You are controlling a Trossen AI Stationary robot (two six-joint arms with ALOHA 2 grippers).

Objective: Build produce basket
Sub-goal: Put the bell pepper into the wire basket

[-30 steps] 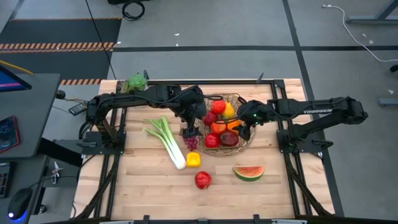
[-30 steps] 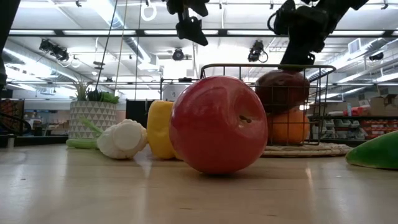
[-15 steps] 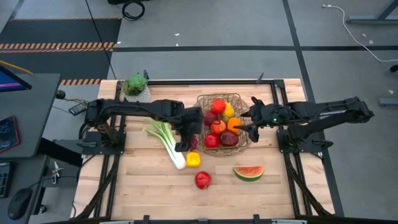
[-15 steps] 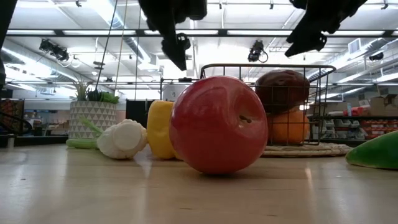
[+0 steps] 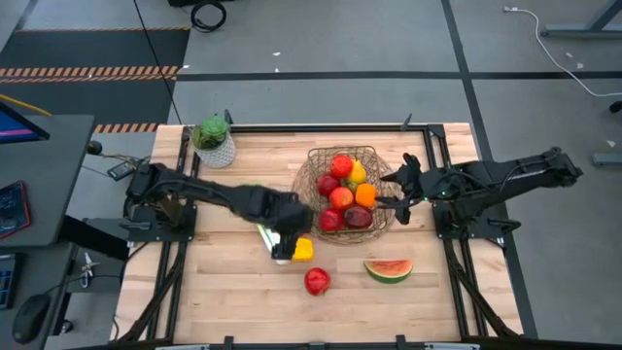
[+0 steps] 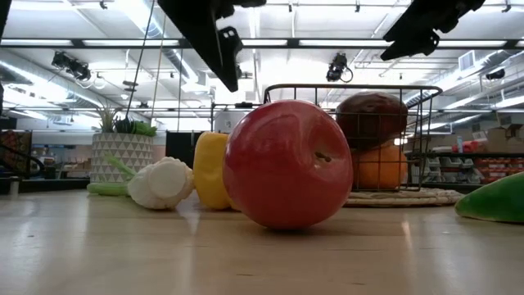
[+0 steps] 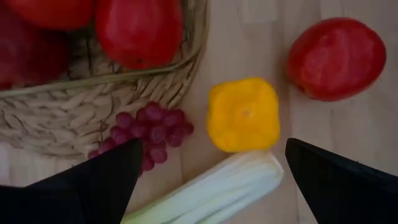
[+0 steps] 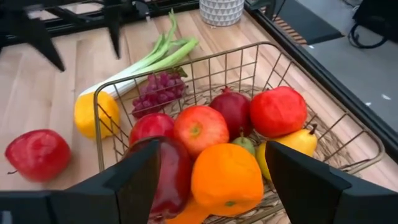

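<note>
The wire basket [image 5: 313,167] holds red apples, oranges and a pear. On the wood beside it lie the purple grapes [image 7: 149,132], a yellow pepper [image 5: 303,250], a leek [image 7: 214,193], a red apple [image 5: 317,281] and a watermelon slice [image 5: 389,269]. My left gripper [image 5: 282,236] hangs open above the leek's white end, next to the pepper, pointing steeply down; its fingers [image 7: 99,186] stand wide apart and touch nothing. My right gripper [image 5: 397,191] is open in the air at the basket's right rim and is empty.
A small white pot with a green plant [image 5: 214,139] stands at the far left of the table. Bare wood lies along the near edge and at the near left. Black frame rails run along both table sides.
My left gripper has swung from the basket's left rim toward the table's near edge and sunk lower, ending over the leek's white end. My right gripper has drawn back from over the basket toward the table's right edge. No fruit has moved.
</note>
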